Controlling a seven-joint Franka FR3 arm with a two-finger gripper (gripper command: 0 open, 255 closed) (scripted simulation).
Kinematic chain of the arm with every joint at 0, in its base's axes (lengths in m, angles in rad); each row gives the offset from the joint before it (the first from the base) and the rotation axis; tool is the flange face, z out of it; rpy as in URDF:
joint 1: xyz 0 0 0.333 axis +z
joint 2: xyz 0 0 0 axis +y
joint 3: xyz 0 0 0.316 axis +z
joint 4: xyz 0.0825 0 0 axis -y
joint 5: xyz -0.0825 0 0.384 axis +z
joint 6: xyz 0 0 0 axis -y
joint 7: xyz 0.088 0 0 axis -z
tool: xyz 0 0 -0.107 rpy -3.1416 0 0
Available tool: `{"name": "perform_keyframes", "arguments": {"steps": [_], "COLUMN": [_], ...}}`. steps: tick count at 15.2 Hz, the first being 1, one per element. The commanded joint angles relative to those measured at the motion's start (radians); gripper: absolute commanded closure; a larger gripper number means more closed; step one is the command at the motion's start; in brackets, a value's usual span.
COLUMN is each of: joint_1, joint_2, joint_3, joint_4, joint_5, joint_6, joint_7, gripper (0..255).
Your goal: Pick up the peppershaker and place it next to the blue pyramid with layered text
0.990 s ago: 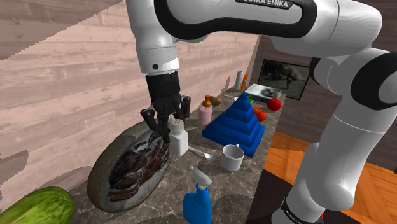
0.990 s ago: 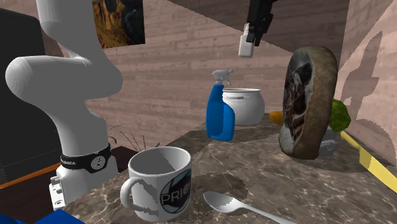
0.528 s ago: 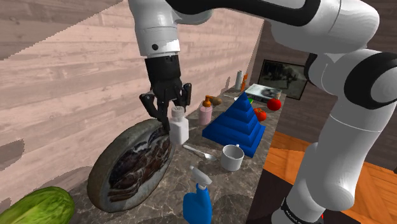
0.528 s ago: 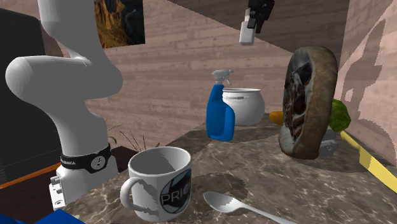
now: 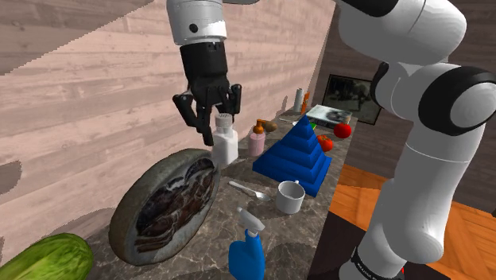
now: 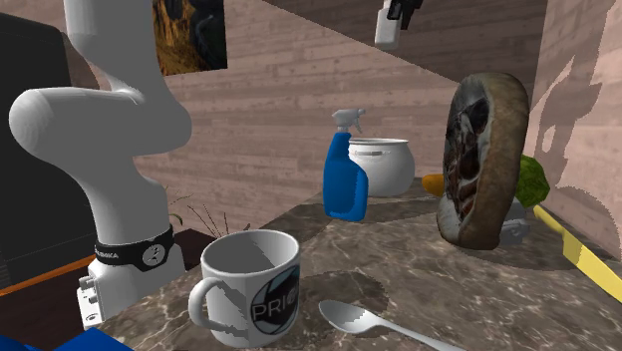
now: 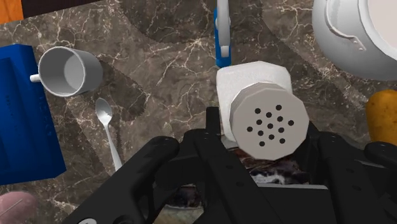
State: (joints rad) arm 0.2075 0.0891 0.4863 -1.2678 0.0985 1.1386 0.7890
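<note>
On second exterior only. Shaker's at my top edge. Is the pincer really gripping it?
Observer: Yes. In the wrist view the pincer clasps the white pepper shaker just under its grey perforated cap.
Operator: Where's the pyramid relative to it?
Observer: In the shoulder view the blue pyramid stands on the counter, to that view's right of the shaker, which hangs in the air.
Operator: Anything crowding the pyramid?
Observer: A white mug stands close by its near base corner, and a spoon lies just to the shoulder view's left of the mug.
</note>
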Motion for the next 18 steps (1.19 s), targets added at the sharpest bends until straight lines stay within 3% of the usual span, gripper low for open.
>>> {"name": "perform_keyframes", "arguments": {"steps": [1,9,18], "joint_1": [0.007,-0.127,-0.228], "joint_2": [0.026,-0.158,-0.251], "joint_3": [0.004,-0.115,-0.257], "joint_4": [0.061,-0.14,-0.242], "joint_5": [-0.009,0.014,-0.039], "joint_6": [-0.037,-0.028,-0.033], "joint_7": [0.012,-0.242,-0.507], "gripper": [255,255,255]}}
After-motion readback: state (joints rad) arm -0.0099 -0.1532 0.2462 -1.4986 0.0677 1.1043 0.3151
